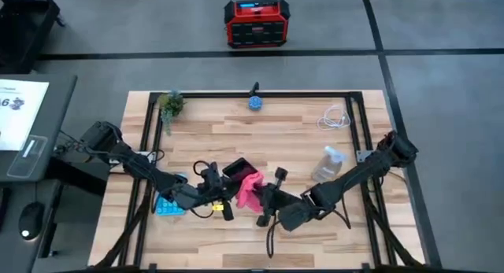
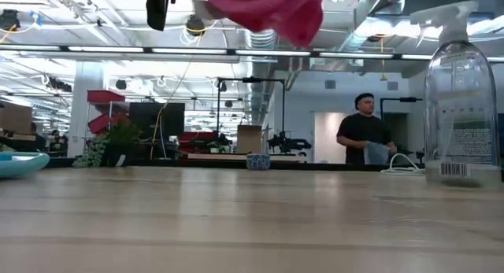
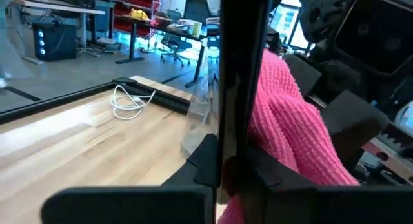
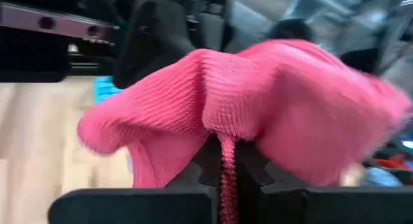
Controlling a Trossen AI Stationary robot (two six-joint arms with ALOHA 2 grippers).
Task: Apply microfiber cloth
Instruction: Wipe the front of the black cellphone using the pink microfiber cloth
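The soft pink-red ribbed microfiber cloth (image 1: 250,189) hangs mid-frame in the high view, lifted clear of the pale wooden plank table (image 1: 276,131) and pinched in the right gripper (image 4: 222,172). Left gripper (image 1: 221,199) clamps a thin black phone (image 1: 238,171) right beside it. Clear plastic spray bottle (image 2: 461,100) stands right; there's bare wood beyond.

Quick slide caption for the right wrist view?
Right gripper pinches the pink cloth above the table.

Clear spray bottle (image 1: 330,164), coiled white cable (image 1: 335,118), small plant (image 1: 170,105), blue plastic item (image 1: 168,204), all on the wooden table (image 1: 299,139).
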